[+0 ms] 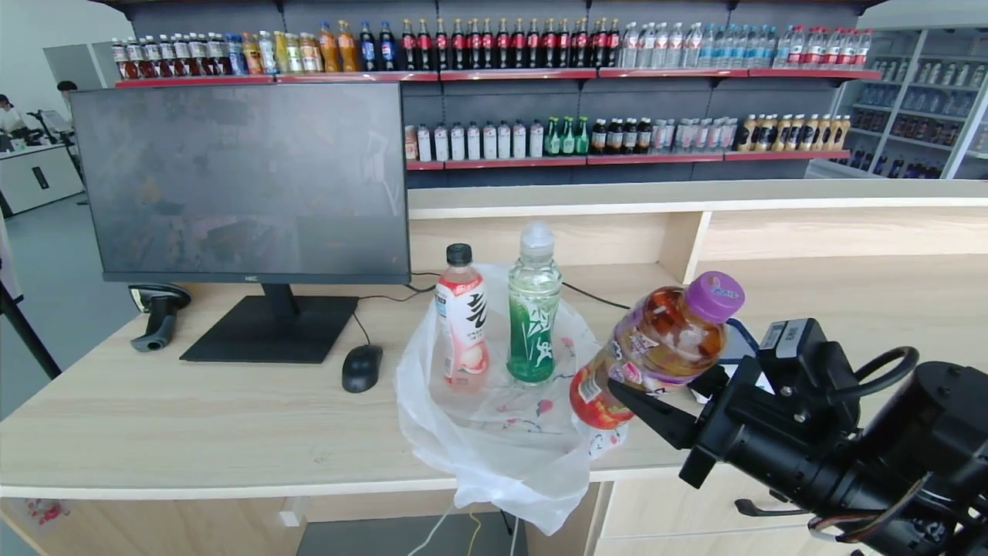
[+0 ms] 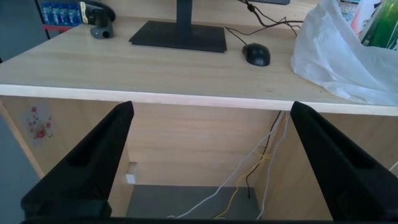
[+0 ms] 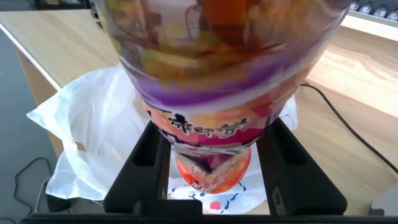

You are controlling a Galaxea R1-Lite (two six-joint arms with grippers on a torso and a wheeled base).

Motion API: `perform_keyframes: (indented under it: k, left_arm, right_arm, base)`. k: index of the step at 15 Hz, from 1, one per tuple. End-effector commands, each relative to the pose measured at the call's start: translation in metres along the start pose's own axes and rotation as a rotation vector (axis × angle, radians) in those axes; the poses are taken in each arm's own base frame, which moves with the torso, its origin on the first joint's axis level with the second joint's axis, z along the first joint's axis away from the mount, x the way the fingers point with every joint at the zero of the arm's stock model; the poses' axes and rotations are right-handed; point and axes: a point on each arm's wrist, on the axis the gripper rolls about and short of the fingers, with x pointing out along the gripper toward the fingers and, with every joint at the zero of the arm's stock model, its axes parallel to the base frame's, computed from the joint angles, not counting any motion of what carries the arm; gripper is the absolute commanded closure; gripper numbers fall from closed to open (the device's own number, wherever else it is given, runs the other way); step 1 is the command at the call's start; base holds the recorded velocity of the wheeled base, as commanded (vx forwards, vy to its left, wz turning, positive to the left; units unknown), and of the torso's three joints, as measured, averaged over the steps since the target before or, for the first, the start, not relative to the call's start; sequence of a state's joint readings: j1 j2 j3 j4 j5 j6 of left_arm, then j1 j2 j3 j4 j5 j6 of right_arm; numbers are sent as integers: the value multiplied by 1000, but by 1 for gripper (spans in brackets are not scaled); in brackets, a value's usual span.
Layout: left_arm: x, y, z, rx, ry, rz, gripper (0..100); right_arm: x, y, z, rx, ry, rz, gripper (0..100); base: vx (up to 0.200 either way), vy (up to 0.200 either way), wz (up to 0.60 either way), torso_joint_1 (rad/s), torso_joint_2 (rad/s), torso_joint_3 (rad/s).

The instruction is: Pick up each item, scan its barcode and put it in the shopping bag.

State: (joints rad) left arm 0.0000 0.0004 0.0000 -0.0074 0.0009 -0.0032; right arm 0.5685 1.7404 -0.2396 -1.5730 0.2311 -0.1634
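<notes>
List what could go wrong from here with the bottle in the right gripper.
1. The right gripper holds the purple-capped bottle tilted, gripped near its base, so it might pivot or slip between the fingers.
2. The scanner sits far left beside the monitor; carrying the bottle there could knock over the pink-label bottle and green bottle standing on the shopping bag.
3. The bag droops over the counter edge and could slide off.

Three nearby bottles (image 1: 532,309), one shopping bag (image 1: 502,452), one monitor (image 1: 239,177), one mouse (image 1: 361,367)

Light wood counter (image 1: 154,432), dark red-edged shelving (image 1: 494,75) lined with drink bottles (image 1: 502,42), grey floor (image 1: 54,262)
</notes>
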Motion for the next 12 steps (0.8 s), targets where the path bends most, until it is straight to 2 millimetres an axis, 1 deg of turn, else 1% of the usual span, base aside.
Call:
perform_keyframes:
  k: [1,3,5,6,10,12]
  left_arm:
    - [0,0,0,-1,-1,1,0]
    - [0,0,0,-1,-1,1,0]
    - [0,0,0,-1,-1,1,0]
    - [0,0,0,-1,-1,1,0]
    - [0,0,0,-1,-1,1,0]
    - [0,0,0,0,-1,1,0]
  right_arm:
    - [14,2,-9,10,21,20,100]
    - [26,7,-15,36,29,44,100]
    - [30,9,-22,55,54,54,100]
    - [38,8,-25,63,52,53,100]
    - [58,7,-36,68,55,58,100]
    - [62,7,-40,70,63,56,100]
  base:
    - [0,0,0,0,0,0]
    - [0,0,0,0,0,0]
    - [0,0,0,0,0,0]
    - [0,0,0,0,0,0]
    - [0,0,0,0,0,0]
    - [0,0,0,0,0,0]
